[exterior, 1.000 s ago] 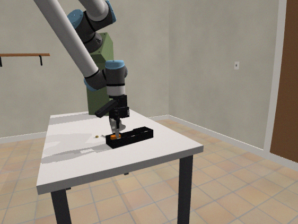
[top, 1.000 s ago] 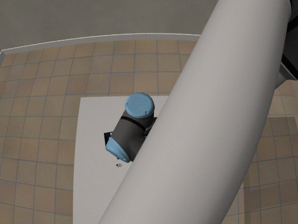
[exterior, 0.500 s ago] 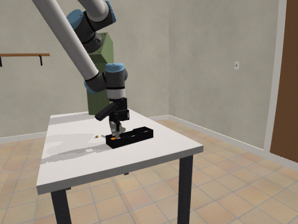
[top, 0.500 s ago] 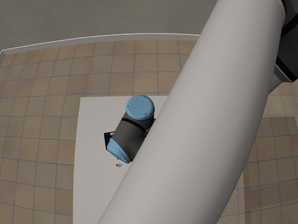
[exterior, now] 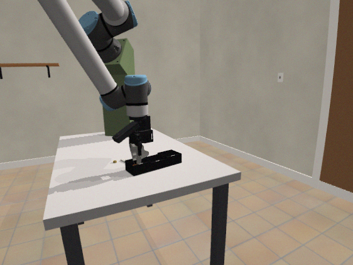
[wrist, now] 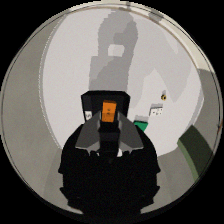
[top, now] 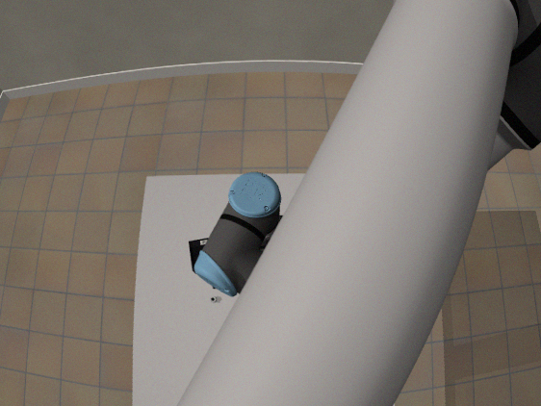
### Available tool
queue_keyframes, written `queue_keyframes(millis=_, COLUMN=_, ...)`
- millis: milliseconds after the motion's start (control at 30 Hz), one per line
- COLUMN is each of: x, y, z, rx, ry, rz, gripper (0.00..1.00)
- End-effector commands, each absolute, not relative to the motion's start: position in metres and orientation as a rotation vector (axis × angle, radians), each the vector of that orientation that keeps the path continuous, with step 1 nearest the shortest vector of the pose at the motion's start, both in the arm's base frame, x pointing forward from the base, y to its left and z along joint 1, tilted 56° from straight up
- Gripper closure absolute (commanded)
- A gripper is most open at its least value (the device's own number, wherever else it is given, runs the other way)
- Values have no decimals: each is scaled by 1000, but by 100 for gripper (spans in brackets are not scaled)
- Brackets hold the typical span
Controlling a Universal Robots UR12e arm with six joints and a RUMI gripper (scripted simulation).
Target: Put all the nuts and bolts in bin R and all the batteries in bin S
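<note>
Reads as a small robot lab or test room, more bench than home. Shows a robot arm [top: 361,216] [exterior: 78,47] on a green pedestal [exterior: 114,120] [wrist: 196,150], set at a plain white-topped table [top: 164,337] [exterior: 94,191] [wrist: 65,65] with dark legs. Has square tan floor tiles [top: 159,149] [exterior: 176,232], bare grey-beige walls [top: 144,34] [exterior: 238,63], pale skirting [top: 241,66] [exterior: 251,161]. Also a bracketed wooden shelf [exterior: 28,64], a wall plate [exterior: 280,77], a brown door-like panel [exterior: 342,94].

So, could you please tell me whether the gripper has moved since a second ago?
Yes, downward: the gripper sits lower against the green pedestal.
</note>
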State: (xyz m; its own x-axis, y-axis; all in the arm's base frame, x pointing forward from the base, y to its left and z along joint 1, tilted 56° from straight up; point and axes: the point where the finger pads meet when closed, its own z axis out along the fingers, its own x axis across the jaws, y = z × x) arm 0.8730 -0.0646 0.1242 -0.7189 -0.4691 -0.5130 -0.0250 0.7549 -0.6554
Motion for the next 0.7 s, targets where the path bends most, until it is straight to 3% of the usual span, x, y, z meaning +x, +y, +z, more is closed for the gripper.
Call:
queue_keyframes(millis=0, x=873, y=-64, z=125, rx=-369, ry=2256, rz=-830, gripper=80)
queue_keyframes(millis=667, x=864, y=-58, z=132, rx=-369, ry=2256, rz=-830, gripper=80)
